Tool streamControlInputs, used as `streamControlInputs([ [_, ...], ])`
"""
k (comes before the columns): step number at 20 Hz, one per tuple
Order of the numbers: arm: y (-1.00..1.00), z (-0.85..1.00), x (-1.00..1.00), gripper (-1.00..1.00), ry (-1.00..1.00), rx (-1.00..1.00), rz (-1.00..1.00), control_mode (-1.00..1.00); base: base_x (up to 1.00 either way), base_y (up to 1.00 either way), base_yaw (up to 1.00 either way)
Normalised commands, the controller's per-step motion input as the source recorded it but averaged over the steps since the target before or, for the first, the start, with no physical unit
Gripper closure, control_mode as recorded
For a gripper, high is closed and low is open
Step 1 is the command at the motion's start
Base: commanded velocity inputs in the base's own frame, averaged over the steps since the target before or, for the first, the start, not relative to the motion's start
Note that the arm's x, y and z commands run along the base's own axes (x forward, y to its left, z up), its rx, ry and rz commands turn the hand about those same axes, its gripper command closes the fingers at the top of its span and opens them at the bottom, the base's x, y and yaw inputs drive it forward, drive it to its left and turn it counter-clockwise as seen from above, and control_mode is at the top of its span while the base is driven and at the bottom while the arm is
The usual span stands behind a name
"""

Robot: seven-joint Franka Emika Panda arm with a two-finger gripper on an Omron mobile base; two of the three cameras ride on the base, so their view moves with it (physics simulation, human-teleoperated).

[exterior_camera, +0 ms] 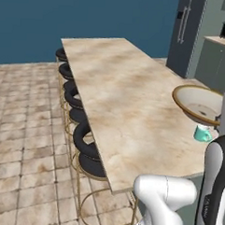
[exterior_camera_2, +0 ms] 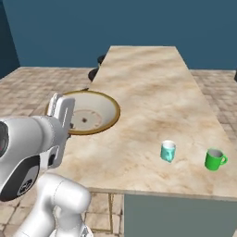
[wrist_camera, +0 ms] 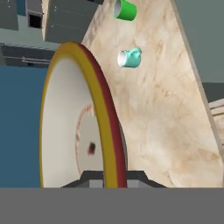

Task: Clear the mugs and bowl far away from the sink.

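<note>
My gripper (wrist_camera: 114, 177) is shut on the tan-gold rim of the bowl (exterior_camera_2: 90, 115), which hangs tilted just above the marble island counter (exterior_camera_2: 152, 88) near its edge. In the left base view the bowl (exterior_camera: 196, 104) sits at the far right, with the gripper (exterior_camera: 220, 121) at its near rim. On the counter stands the teal mug (exterior_camera_2: 168, 151), and the green mug (exterior_camera_2: 215, 159) is to its right. The hand view has the bowl (wrist_camera: 65, 127) edge-on, with the teal mug (wrist_camera: 129, 58) and green mug (wrist_camera: 125, 10) beyond it. The sink is out of view.
Several black bar stools (exterior_camera: 80, 136) with gold legs line the counter's left side. A dark fridge (exterior_camera: 184, 29) and grey cabinets (exterior_camera: 215, 61) stand behind the island. Tiled floor (exterior_camera: 24, 142) surrounds it.
</note>
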Motion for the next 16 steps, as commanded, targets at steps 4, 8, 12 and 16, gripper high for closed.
streamControlInputs([
  [4,0.00,0.00,0.00,1.00,0.00,0.00,0.00,1.00,0.74,0.43,-0.09],
  [8,0.05,-0.12,0.28,1.00,0.05,0.00,0.00,-1.00,0.29,0.13,0.00],
  [12,0.19,-0.33,0.67,1.00,0.13,-0.05,0.00,-1.00,0.00,0.00,0.00],
  [16,0.15,-0.34,0.79,1.00,0.04,-0.11,0.00,-1.00,0.00,0.00,0.00],
])
